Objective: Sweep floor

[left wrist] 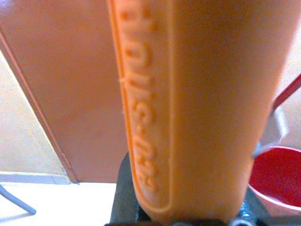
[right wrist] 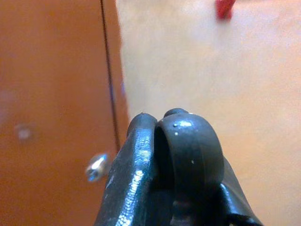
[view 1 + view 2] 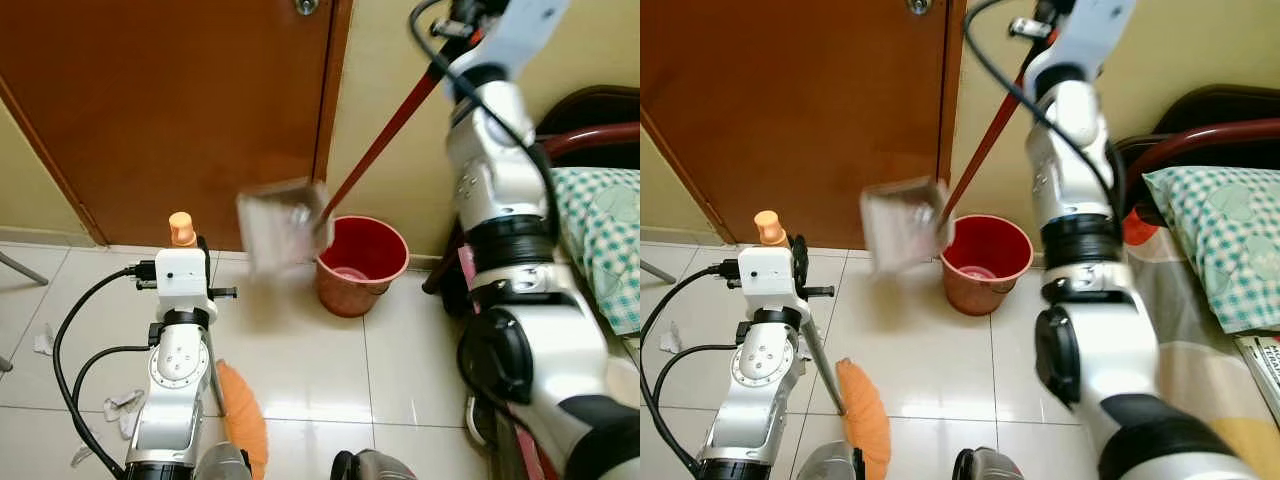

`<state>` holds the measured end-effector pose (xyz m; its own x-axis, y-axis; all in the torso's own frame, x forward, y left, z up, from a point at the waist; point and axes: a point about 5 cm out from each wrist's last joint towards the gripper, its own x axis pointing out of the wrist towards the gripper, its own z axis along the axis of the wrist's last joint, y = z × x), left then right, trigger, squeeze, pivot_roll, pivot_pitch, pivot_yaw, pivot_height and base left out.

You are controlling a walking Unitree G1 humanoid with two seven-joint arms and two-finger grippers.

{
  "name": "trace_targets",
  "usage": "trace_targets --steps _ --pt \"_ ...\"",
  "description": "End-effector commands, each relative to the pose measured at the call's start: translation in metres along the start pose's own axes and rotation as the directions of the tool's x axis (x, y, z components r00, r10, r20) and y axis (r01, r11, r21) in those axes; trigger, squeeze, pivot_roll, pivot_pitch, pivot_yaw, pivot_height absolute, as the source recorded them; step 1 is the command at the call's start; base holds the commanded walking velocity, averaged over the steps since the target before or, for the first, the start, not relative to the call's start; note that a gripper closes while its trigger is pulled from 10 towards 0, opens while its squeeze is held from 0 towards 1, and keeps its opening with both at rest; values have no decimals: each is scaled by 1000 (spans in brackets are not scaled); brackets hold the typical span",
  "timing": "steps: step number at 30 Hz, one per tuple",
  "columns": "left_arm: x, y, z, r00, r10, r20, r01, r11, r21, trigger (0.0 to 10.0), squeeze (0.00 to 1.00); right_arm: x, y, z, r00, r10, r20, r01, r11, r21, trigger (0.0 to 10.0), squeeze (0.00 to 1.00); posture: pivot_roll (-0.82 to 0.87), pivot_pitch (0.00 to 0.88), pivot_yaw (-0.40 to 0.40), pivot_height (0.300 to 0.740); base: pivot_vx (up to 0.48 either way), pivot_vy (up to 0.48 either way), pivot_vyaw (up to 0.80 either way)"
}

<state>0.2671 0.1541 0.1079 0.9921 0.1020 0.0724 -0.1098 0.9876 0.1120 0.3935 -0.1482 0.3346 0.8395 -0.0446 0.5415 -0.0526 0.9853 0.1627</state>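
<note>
A long red handle (image 3: 385, 140) runs from my raised right gripper (image 3: 450, 55) down to a grey dustpan (image 3: 283, 224). The dustpan is blurred and hangs just above and left of a red bucket (image 3: 362, 264) standing on the tiles by the wall. In the right wrist view the black fingers (image 2: 141, 160) are pressed together. My left gripper (image 3: 185, 245) is shut on an orange broom handle (image 1: 188, 108), whose tip (image 3: 181, 229) sticks up above the wrist. The orange broom head (image 3: 243, 405) rests on the floor close to my body.
A brown door (image 3: 180, 100) with a metal knob (image 3: 306, 6) is straight ahead. Paper scraps (image 3: 122, 405) lie on the white tiles at the left. A bed with a checked pillow (image 3: 600, 240) and a dark chair (image 3: 590, 110) crowd the right side.
</note>
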Motion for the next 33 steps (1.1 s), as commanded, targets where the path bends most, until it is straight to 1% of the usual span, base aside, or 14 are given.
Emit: trace_targets --steps 1,3,4,7,12,15,17,23,25,26,27,31,32,33 --pt "0 -4 -1 1000 -22 -15 22 1000 -16 10000 0 8 -1 21 994 28 102 -22 998 -61 10000 0 32 81 -68 740 0 0 0" --pt "0 -8 -1 998 -53 -17 53 998 -36 10000 0 8 0 24 987 82 139 -58 984 -165 10000 0 29 84 -64 740 0 0 0" --pt "0 -13 1 997 -80 -11 79 996 -46 10000 0 6 6 22 977 145 155 -106 965 -238 10000 0 29 88 -61 740 0 0 0" --pt "-1 -16 3 995 -96 -3 96 994 -45 10000 0 -1 16 15 957 244 159 -179 923 -341 10000 0 30 92 -60 740 0 0 0" --pt "-1 -14 3 996 -85 -10 84 995 -44 10000 0 -14 33 0 928 342 147 -255 872 -417 10000 0 35 99 -61 740 0 0 0" --pt "-1 -13 3 997 -82 -11 81 996 -43 10000 0 -20 37 -5 915 375 147 -277 851 -446 10000 0 35 99 -61 740 0 0 0" --pt "-1 -13 3 997 -81 -11 80 996 -41 10000 0 -27 45 -11 891 430 143 -316 816 -484 10000 0 35 99 -61 740 0 0 0" --pt "0 -12 3 996 -83 -11 83 996 -37 10000 0 -37 60 -20 856 499 136 -381 786 -487 10000 0 43 105 -59 740 0 0 0" --pt "1 -12 4 996 -87 -7 86 996 -35 10000 0 -47 69 -29 813 567 132 -431 739 -518 10000 0 46 105 -60 740 0 0 0" --pt "1 -12 4 996 -87 -7 86 996 -35 10000 0 -47 69 -29 813 567 132 -431 739 -518 10000 0 46 105 -60 740 0 0 0" --pt "1 -12 4 996 -87 -6 87 996 -35 10000 0 -52 72 -31 794 595 127 -450 715 -535 10000 0 46 105 -60 740 0 0 0" --pt "0 -14 4 996 -88 -5 88 995 -39 10000 0 -78 89 -46 669 739 77 -575 580 -577 10000 0 48 106 -63 740 0 0 0" --pt "0 -15 5 996 -89 -5 89 995 -39 10000 0 -82 91 -48 647 759 69 -599 562 -571 10000 0 47 110 -65 740 0 0 0" --pt "0 -15 5 996 -89 -5 89 995 -39 10000 0 -82 91 -48 647 759 69 -599 562 -571 10000 0 47 110 -65 740 0 0 0"
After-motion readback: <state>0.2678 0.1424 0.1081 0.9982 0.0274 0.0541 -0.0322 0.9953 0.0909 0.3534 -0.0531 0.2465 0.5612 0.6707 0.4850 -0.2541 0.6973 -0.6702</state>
